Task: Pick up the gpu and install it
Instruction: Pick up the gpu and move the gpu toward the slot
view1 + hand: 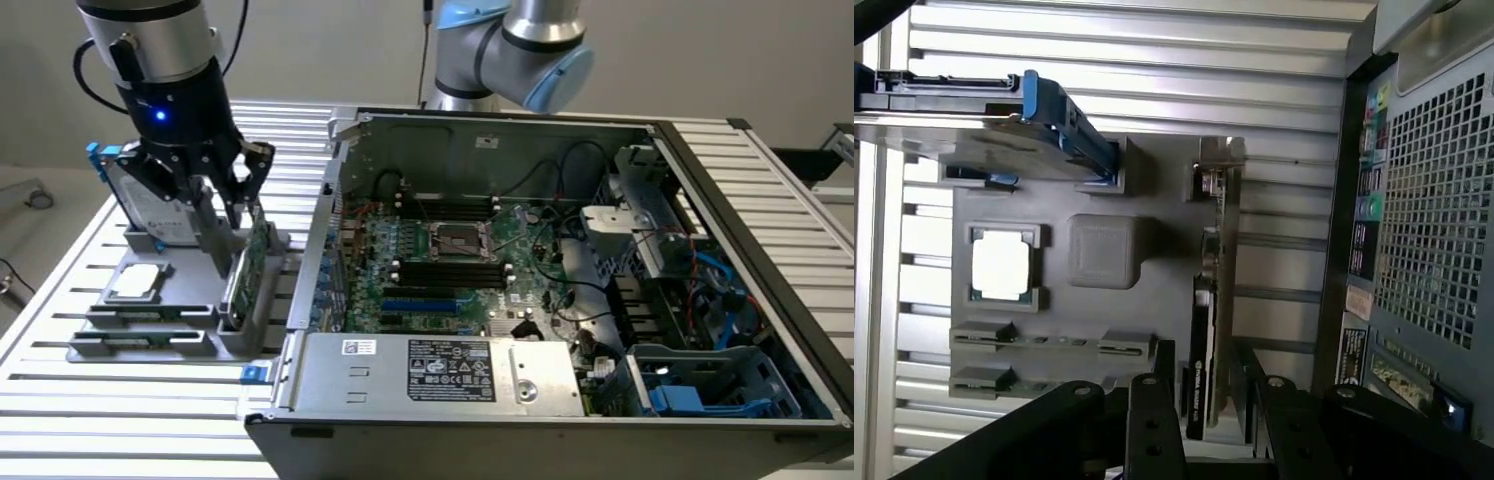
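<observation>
1. Pick-up step is underway: gripper (224, 215) is hovering over the grey holder (160, 325) at the exterior view's left, outside the open PC case (507, 135).
2. gpu (250, 265) is standing on edge in that holder, not yet lifted.
3. Fingers (1152, 420) are standing spread, straddling the card; wrist view is showing gaps both sides, so they're pinching nothing.
4. My read: the grasp is calling for square, centred fingers to avoid tilting the card.

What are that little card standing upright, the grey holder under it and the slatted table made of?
The gpu: green circuit board, likely fibreglass laminate, with a glossy black shroud that looks plastic. The grey holder: matte, even colour, probably moulded plastic. The table: silvery ribbed slats with a dull sheen, apparently aluminium.
</observation>
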{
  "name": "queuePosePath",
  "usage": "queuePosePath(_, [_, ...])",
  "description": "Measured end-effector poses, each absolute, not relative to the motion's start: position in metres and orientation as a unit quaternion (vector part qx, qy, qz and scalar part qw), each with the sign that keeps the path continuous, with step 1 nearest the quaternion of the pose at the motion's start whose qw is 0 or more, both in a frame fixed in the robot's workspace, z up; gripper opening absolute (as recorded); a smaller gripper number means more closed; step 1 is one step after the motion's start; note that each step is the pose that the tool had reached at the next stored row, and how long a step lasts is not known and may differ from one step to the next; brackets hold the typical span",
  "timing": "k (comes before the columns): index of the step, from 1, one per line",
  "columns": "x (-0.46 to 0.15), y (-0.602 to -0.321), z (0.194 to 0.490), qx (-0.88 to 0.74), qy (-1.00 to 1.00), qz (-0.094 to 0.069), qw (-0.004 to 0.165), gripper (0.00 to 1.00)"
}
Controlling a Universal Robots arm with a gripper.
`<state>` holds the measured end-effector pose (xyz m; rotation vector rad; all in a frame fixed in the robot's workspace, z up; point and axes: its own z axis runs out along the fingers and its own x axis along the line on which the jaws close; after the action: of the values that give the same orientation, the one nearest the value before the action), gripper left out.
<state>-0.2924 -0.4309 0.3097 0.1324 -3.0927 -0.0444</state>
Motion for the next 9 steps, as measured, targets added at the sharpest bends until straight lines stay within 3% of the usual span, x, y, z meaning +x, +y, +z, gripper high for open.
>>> queuePosePath(9, [-0.293,-0.430,0.293,0.054,-0.998,-0.014,0.020,0.36])
